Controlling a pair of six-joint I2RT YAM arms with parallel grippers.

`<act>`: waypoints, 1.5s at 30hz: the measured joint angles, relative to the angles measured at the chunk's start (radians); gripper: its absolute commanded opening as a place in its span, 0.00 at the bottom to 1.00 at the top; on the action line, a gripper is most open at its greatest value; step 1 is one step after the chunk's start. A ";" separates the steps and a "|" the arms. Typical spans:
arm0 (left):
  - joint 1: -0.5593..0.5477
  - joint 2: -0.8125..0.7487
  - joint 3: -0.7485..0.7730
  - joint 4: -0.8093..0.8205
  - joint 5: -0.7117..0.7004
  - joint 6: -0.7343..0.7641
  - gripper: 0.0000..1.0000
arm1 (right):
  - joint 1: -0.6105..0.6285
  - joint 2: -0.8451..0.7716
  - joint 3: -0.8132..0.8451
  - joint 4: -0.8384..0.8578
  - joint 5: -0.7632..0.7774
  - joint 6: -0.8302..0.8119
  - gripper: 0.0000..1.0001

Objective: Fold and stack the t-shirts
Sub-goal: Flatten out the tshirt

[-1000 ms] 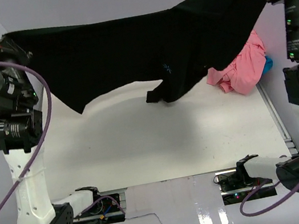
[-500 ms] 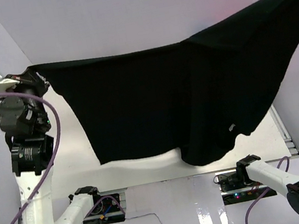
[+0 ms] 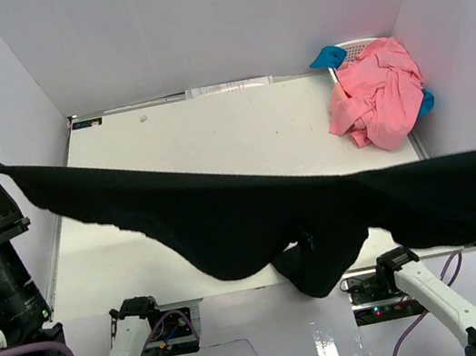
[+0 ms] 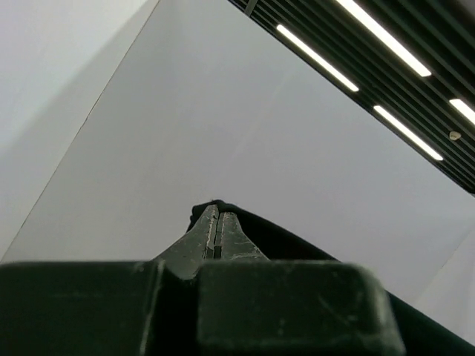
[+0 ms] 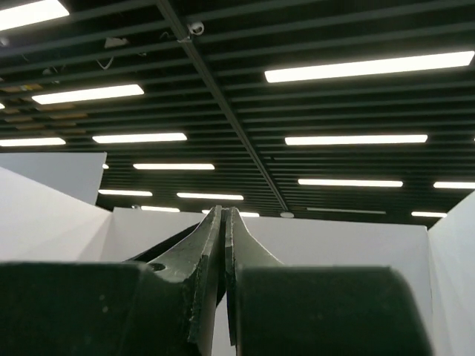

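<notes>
The left tool (image 4: 215, 216) and right tool (image 5: 223, 215) are clenching the black t-shirt (image 3: 228, 226), which is hanging stretched above the near tabletop (image 3: 212, 136) edge — its sagging middle is threatening to crumple on landing.

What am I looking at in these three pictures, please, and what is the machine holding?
These are two robot arms bolted to a white table. The wide picture comes from a fixed camera above and behind them; the other two come from cameras on each wrist, looking upward. The left end effector and right end effector are both shut, stretching a black t-shirt in the air between them. At the far right corner, crumpled pink t-shirts lie heaped over a white basket.
</notes>
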 measured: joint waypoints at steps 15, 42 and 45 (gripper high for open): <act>0.003 0.122 -0.146 0.005 -0.002 -0.048 0.00 | -0.005 0.203 -0.082 0.011 0.008 0.108 0.08; 0.167 1.229 0.660 -0.043 0.193 -0.077 0.00 | -0.154 0.934 -0.019 0.209 0.062 0.133 0.08; 0.176 0.937 0.159 0.074 0.218 -0.100 0.00 | -0.151 0.693 -0.283 0.311 0.014 0.143 0.08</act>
